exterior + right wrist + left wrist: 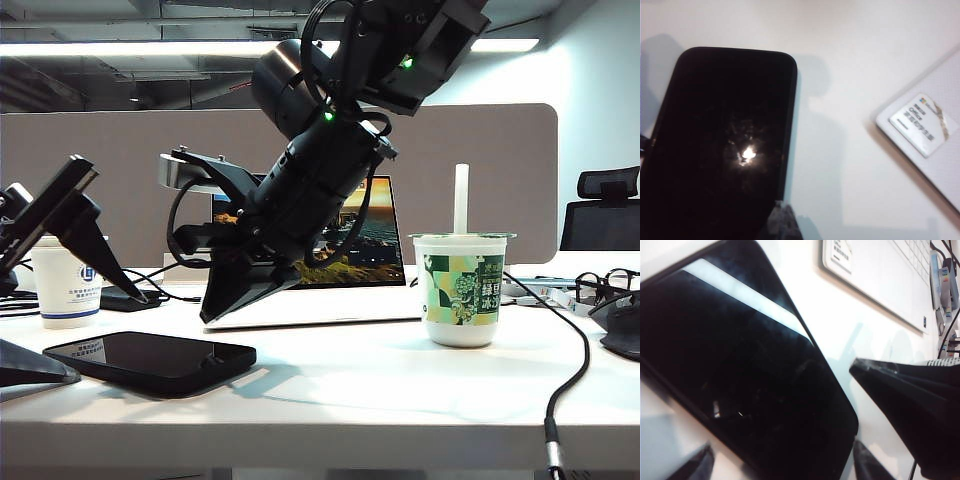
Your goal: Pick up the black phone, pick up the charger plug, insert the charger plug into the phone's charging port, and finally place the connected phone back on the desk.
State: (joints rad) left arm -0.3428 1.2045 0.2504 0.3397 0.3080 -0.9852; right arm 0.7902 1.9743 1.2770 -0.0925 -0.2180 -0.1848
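The black phone [150, 358] [740, 375] [720, 150] lies flat, screen up, on the white desk [400, 390] at the front left. Its charging port cannot be made out. My left gripper [105, 335] [782, 465] is open, with one fingertip on each side of the phone's left end. My right gripper [212, 315] [784, 217] reaches across from the right. It is shut with nothing in it and its tip hangs well above the desk beside the phone's far edge. The charger plug [550, 445], with its grey collar, hangs on a black cable over the desk's front edge at the right.
A white laptop [330, 300] [925, 145] stands open behind the phone. A green and white cup with a straw [460, 290] sits right of the middle. A paper cup [65, 285] is at the back left, and glasses [605, 285] lie at the far right.
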